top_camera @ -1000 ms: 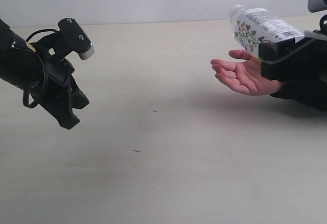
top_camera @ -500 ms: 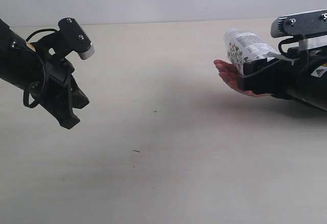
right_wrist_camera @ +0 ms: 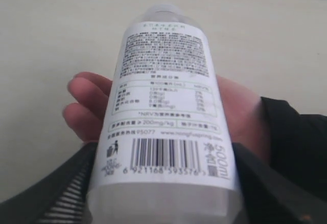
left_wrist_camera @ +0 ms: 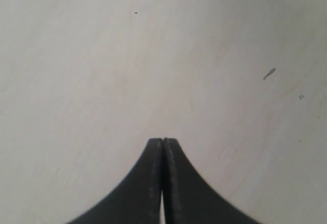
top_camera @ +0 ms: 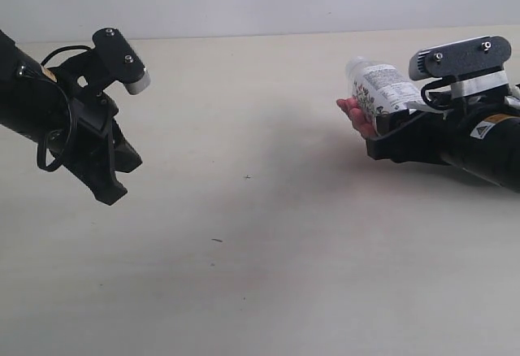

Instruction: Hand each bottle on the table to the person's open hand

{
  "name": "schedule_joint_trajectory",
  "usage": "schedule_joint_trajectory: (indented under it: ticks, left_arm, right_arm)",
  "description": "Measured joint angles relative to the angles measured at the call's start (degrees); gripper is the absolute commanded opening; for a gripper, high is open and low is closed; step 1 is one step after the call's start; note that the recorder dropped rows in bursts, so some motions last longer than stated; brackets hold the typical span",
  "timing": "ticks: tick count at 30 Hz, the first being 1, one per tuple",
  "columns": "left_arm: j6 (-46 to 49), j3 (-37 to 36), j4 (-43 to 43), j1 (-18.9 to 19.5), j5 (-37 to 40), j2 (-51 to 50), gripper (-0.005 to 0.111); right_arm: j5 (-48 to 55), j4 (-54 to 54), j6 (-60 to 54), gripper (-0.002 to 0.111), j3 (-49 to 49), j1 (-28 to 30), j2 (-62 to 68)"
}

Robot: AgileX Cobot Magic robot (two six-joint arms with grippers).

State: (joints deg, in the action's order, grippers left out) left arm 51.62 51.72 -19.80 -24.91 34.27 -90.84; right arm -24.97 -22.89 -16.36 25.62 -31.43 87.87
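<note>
On the left, the black left arm hangs over the wide, pale beige wooden counter. The left jaws are pressed tight together with nothing between them. Far off on the right, the right jaws stand wide and grip the small clear plastic bottle with the white flower label. It lies tilted over a person's open hand, with its cap end pointing left. I cannot tell if it touches the palm.

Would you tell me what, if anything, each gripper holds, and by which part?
Right gripper grips the floral bottle by its lower body; left gripper, shut, holds nothing.
</note>
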Motion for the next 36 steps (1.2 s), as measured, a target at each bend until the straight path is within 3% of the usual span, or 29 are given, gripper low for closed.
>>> schedule_joint_trajectory:
  ticks: [7, 12, 21, 31, 34, 36]
  left_arm:
    - [0.0, 0.0, 0.0, 0.0, 0.0, 0.0, 0.0]
    - [0.0, 0.0, 0.0, 0.0, 0.0, 0.0, 0.0]
    - [0.0, 0.0, 0.0, 0.0, 0.0, 0.0, 0.0]
    - [0.0, 0.0, 0.0, 0.0, 0.0, 0.0, 0.0]
    - [0.0, 0.0, 0.0, 0.0, 0.0, 0.0, 0.0]
    - [0.0, 0.0, 0.0, 0.0, 0.0, 0.0, 0.0]
  right_arm:
    - [0.0, 0.1, 0.0, 0.073, 0.0, 0.0, 0.1]
    - [0.2, 0.2, 0.0, 0.084, 0.0, 0.0, 0.1]
    - [0.2, 0.3, 0.1, 0.085, 0.0, 0.0, -4.8]
    - [4.4, 0.3, 0.1, 0.085, 0.0, 0.0, -25.6]
    - [7.2, 0.3, 0.1, 0.08, 0.0, 0.0, -32.0]
    - [9.4, 0.3, 0.1, 0.07, 0.0, 0.0, -35.9]
